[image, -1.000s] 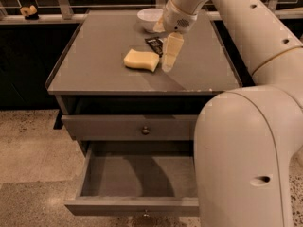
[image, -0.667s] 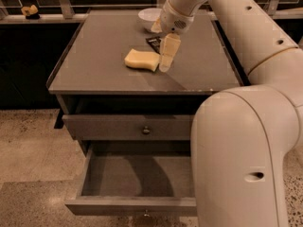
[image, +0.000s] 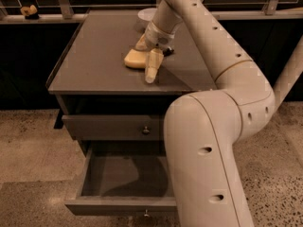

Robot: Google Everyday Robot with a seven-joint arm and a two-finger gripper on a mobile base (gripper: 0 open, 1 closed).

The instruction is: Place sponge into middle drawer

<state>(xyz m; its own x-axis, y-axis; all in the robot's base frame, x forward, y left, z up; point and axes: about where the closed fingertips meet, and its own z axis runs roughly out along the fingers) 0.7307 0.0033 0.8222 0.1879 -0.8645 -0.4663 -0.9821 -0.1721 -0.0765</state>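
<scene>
arm (image: 213, 141): pale and jointed; seen reaching from the lower right up over the cabinet top.
cabinet (image: 94, 60): grey-brown with a flat top; stood on a speckled floor.
middle drawer (image: 113, 205): found pulled out, right part hidden by the arm.
upper drawer front (image: 109, 126): seen closed, knob at centre.
white bowl (image: 146, 14): set at the back edge of the top.
gripper (image: 144, 63): positioned at the sponge's right end; fingers spread, one on either side.
sponge (image: 133, 59): pale yellow; seen lying on the cabinet top, outside the drawer.
</scene>
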